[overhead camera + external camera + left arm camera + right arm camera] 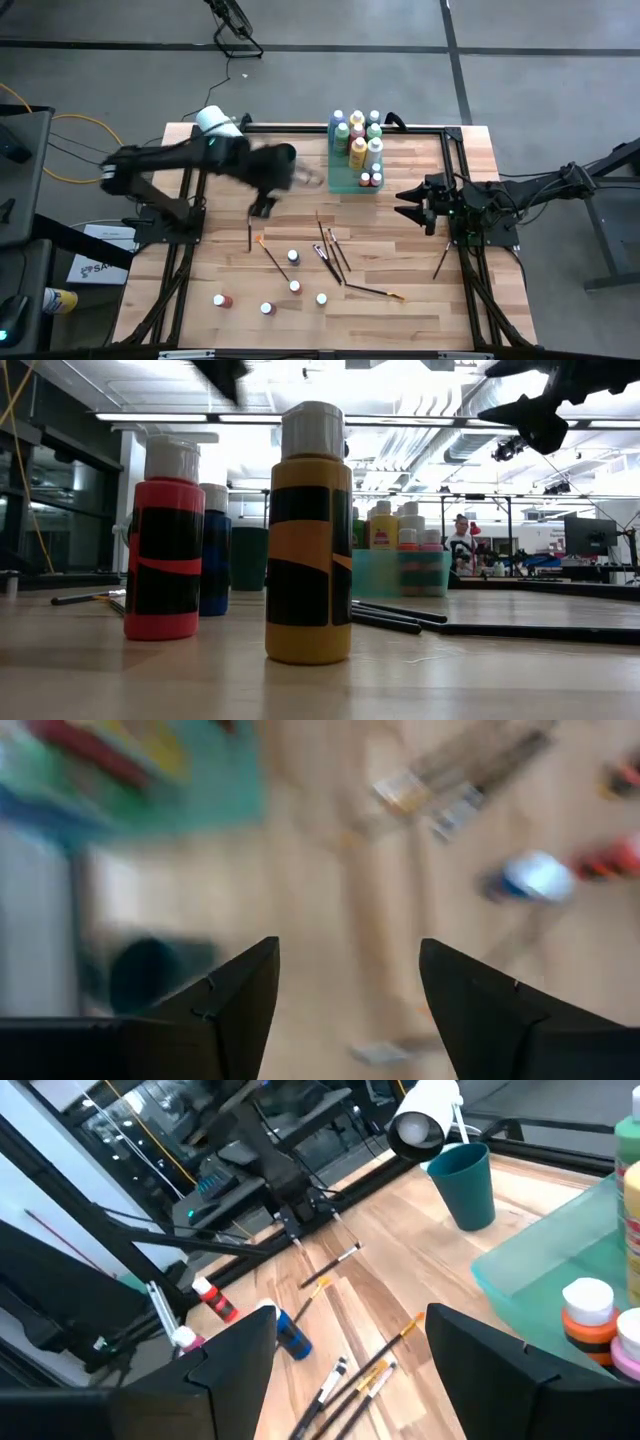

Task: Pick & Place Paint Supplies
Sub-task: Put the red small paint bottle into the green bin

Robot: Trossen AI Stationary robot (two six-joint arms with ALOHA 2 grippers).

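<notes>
Your left gripper [262, 207] hangs over the table [420, 310] with its jaws spread wide and nothing between them; the left wrist view shows bare wood in the gap, with a blue paint bottle [535, 877] and some paintbrushes [455, 795] off beyond the jaw tips. The green tray [340, 178], already holding a cluster of paint bottles [358, 140], sits to one side of those jaws, and the loose bottles [294, 287] and scattered brushes [332, 255] lie further out on the table. My read is that this arm is between tray and loose supplies, heading for the next pick. Choose one item standing apart from its neighbours, such as the bottle nearest the jaws [292, 257]. Centre it between the jaws before you descend, and close on the body below the cap so it does not tip. Avoid the crossed brushes for now; one would drag another. Your right gripper [415, 208] waits just beside the tray, jaws also apart and empty, with the tray's corner beyond one jaw. The left wrist picture is smeared, so exact spacing there is hard to judge, and the left arm blurs over whatever lies beneath it in the high view. The low view's red bottle [164, 540] and yellow bottle [309, 535] block most of the table behind them.
</notes>
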